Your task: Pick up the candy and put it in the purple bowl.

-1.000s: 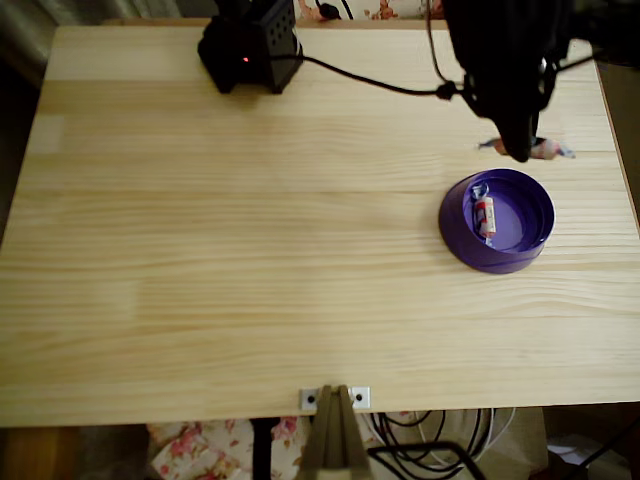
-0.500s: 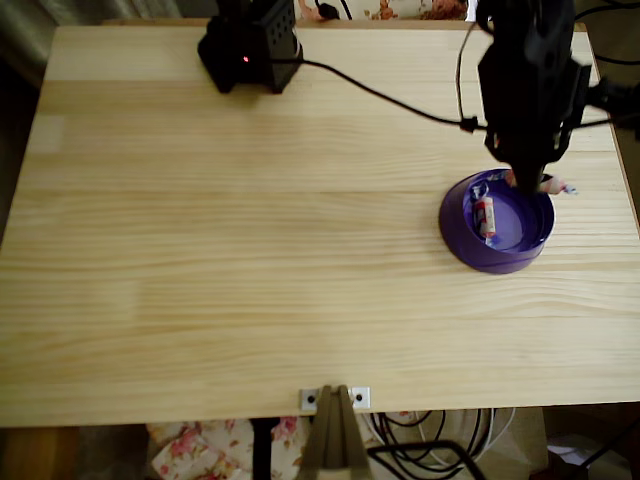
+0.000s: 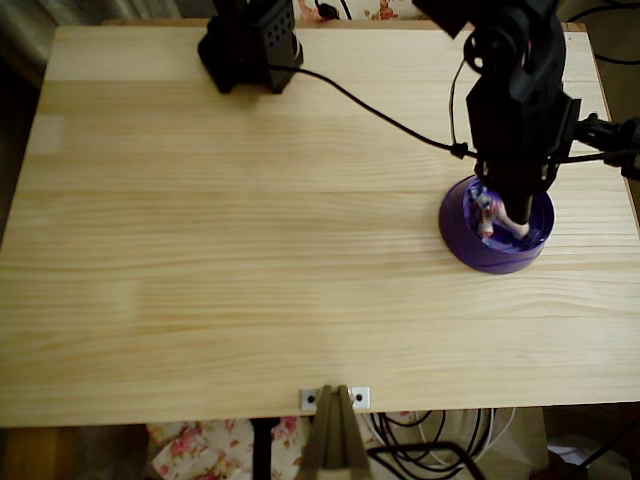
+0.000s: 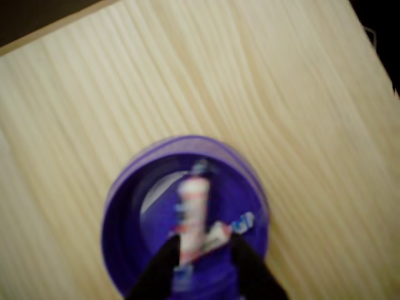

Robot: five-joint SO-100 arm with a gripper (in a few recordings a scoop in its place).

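Table point(image 3: 250, 250): pale wood planks, visible grain, smooth, low satin sheen. Purple bowl point(image 3: 458, 232): plastic, glossy; wrist view shows a bright reflection on its floor point(image 4: 156, 200). Candy point(image 3: 521, 231) & the whiter one point(image 3: 486, 212): shiny crinkly wrappers, blurred. Gripper point(image 4: 203, 259) fingers: matt black plastic. Black cable point(image 3: 370, 105): smooth, rubbery. Small metal bracket point(image 3: 334, 398) at table edge, dull silver.

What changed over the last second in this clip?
The gripper carried the candy from the table beyond the purple bowl to over its inside. Whether it is let go is unclear. The bowl and the white candy inside stayed put.
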